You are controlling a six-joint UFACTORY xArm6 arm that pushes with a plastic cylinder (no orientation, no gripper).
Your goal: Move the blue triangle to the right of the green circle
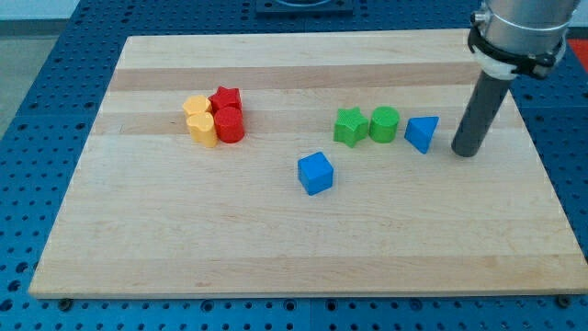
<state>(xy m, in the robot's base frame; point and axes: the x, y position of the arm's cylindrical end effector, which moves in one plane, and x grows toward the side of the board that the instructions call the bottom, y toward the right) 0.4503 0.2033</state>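
The blue triangle lies on the wooden board, just to the view's right of the green circle, with a small gap between them. A green star touches the circle on its left side. My tip rests on the board to the right of the blue triangle, a short gap away and not touching it. The dark rod rises from there to the view's top right.
A blue cube sits lower left of the green star. At the view's left is a tight cluster: a yellow block, a yellow heart, a red star and a red cylinder. The board's right edge is near my tip.
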